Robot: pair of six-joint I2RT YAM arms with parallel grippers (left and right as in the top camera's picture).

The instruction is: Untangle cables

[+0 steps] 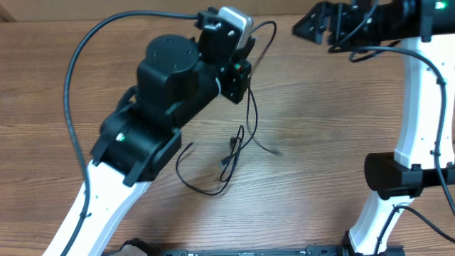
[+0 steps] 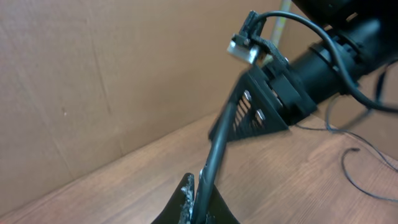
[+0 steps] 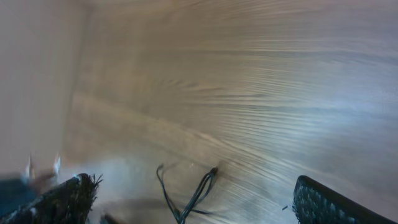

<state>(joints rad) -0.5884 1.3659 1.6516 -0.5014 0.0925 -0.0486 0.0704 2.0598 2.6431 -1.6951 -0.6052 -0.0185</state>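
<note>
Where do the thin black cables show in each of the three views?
Overhead: cables at centre, hanging from the left gripper to the table.
Left wrist: cables bottom centre, one strand clamped, running upward.
Right wrist: cables bottom centre, on the table.
Shared landmark: the wooden table.

Overhead: fingertips of the left gripper [image 1: 238, 80] are hidden beneath its own black housing. The plug ends of the thin black flexible cables [image 1: 231, 153] are too small to identify.
Left wrist view: the fingers [image 2: 185, 200] are cut off by the bottom edge.
Right wrist view: blurred throughout. The right gripper [image 3: 193, 202] is cut off at the bottom edge, with only the finger ends [image 3: 323, 202] showing.
</note>
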